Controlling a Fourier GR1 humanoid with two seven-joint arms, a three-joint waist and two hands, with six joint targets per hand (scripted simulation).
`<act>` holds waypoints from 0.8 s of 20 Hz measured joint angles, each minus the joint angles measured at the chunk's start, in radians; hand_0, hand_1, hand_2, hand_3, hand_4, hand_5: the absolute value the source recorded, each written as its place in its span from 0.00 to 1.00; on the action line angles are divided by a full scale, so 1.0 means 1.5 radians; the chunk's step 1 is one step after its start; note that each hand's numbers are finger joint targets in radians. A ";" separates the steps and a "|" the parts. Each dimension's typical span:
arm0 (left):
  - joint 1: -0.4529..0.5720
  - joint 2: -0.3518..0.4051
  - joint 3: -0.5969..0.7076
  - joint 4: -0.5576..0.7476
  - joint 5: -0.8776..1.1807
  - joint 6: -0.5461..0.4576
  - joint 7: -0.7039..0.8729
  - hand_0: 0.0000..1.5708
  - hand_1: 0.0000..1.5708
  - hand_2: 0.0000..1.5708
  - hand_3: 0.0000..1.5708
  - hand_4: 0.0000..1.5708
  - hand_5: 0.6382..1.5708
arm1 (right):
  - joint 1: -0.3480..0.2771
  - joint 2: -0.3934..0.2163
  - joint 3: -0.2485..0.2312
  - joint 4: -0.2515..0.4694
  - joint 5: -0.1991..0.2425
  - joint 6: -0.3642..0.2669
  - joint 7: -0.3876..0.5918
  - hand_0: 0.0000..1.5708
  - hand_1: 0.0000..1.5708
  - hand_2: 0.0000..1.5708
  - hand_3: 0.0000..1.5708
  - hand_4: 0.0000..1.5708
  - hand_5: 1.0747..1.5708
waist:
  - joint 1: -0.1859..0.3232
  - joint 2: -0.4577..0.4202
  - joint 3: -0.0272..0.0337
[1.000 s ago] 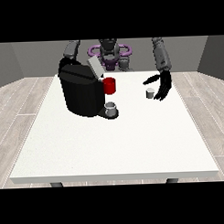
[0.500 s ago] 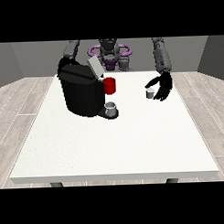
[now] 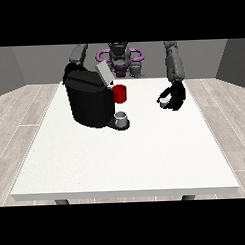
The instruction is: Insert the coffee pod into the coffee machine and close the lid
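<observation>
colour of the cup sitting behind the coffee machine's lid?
Red; the cup shows clearly in the front view, beside the black coffee machine.

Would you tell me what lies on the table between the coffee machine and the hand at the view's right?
Nothing: in the front view, only bare table separates the coffee machine from that hand.

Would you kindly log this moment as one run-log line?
phase: grasping pod | hand at the view's right: curled round coffee pod on table | coffee machine: lid open | pod not inserted
</observation>
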 measured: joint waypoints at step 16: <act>-0.080 0.010 -0.020 -0.011 -0.033 -0.076 -0.043 0.82 0.82 0.87 0.85 0.35 1.00 | -0.005 -0.001 -0.027 0.058 -0.018 -0.004 -0.008 0.00 0.00 0.00 0.00 0.31 1.00 | 0.021 -0.037 -0.0001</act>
